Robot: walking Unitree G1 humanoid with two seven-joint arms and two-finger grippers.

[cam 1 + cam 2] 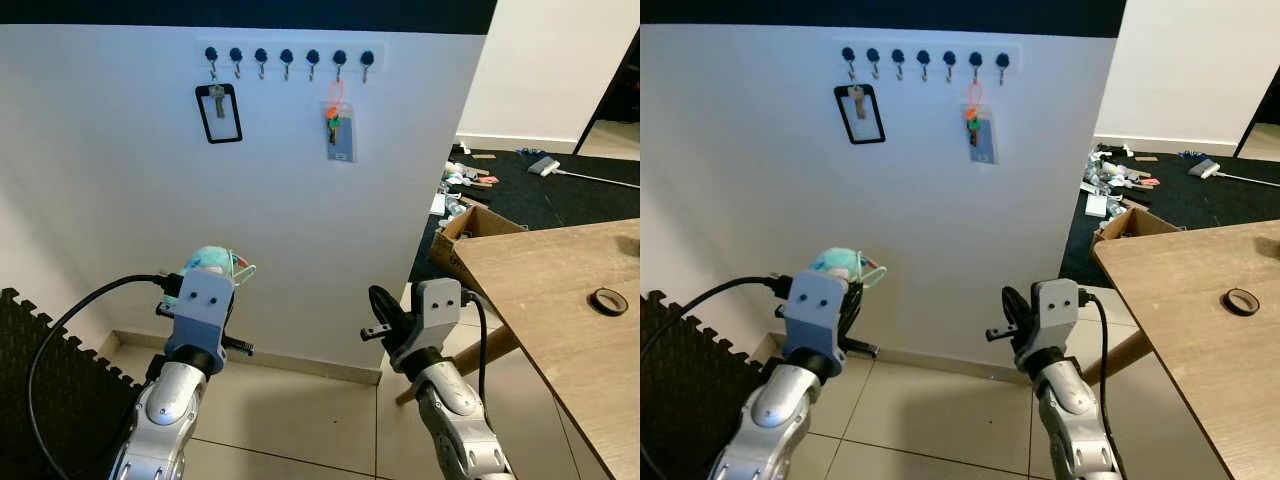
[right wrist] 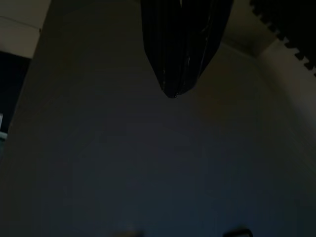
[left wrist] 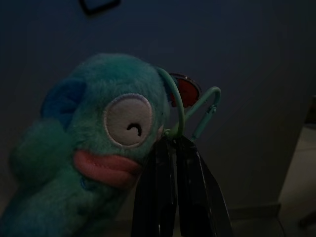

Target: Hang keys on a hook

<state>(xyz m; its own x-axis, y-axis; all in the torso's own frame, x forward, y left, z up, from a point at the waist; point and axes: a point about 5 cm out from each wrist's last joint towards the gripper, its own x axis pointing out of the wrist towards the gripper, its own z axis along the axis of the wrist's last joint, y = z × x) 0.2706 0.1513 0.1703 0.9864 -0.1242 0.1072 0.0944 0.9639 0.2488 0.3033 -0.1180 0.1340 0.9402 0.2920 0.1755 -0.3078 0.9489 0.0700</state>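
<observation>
A white rail of several black hooks (image 1: 287, 56) runs high on the white wall. A black card holder (image 1: 218, 113) hangs from the leftmost hook, and a clear sleeve with orange and green keys (image 1: 337, 128) hangs further right. My left gripper (image 3: 173, 143) is shut on the mint carabiner (image 3: 197, 116) of a key ring with a teal plush toy (image 3: 98, 143); the teal plush toy (image 1: 212, 261) is well below the rail. My right gripper (image 1: 383, 308) is shut and holds nothing, low near the wall.
A wooden table (image 1: 560, 300) with a dark tape ring (image 1: 607, 300) on it stands at the right. Behind it lie an open cardboard box (image 1: 470, 235) and clutter on a dark floor. Black foam matting (image 1: 50, 370) lies at the lower left.
</observation>
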